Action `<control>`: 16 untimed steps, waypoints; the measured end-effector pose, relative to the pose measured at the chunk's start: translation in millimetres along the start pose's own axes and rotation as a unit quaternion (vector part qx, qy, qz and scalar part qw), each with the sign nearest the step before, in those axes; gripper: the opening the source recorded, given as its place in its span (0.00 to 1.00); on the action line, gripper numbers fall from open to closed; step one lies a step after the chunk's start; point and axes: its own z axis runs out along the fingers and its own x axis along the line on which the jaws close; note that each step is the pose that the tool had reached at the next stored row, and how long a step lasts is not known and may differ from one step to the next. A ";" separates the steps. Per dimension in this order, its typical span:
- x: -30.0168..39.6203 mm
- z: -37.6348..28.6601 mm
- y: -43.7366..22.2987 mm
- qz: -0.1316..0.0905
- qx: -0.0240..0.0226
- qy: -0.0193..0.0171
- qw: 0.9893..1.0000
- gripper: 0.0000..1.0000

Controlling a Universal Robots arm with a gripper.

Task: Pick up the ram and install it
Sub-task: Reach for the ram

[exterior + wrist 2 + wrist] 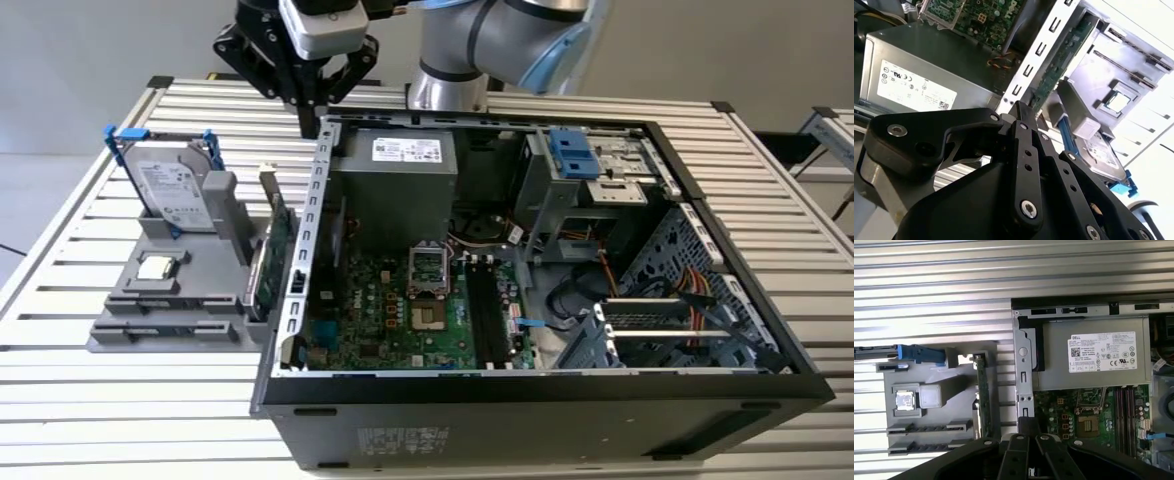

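My gripper (pixel 311 124) hangs shut above the far corner of the open computer case (pixel 315 200), on the exterior view's left. I see nothing between its black fingers, which meet in a point in both wrist views (pixel 1019 108) (pixel 1027 431). Below it lie the case wall and the grey power supply (pixel 1094 360). The ram is out of view. The dark memory slots (pixel 489 312) run along the motherboard (pixel 387 310), beside the processor socket (pixel 427 268).
A grey parts holder (pixel 160 330) sits on the slatted table, on the exterior view's left of the case. It carries a silver hard drive with blue clips (pixel 171 190), a processor (pixel 156 267) and a green expansion card (pixel 275 262) standing on edge. A drive cage (pixel 587 170) fills the case's far right.
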 end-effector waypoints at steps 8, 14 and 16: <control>9.6 0.0 -0.7 -0.001 0.000 0.003 1.000 0.00; 17.7 -0.1 -1.3 -0.004 0.000 0.006 1.000 0.00; 20.4 -0.1 -1.4 -0.006 0.000 0.006 1.000 0.00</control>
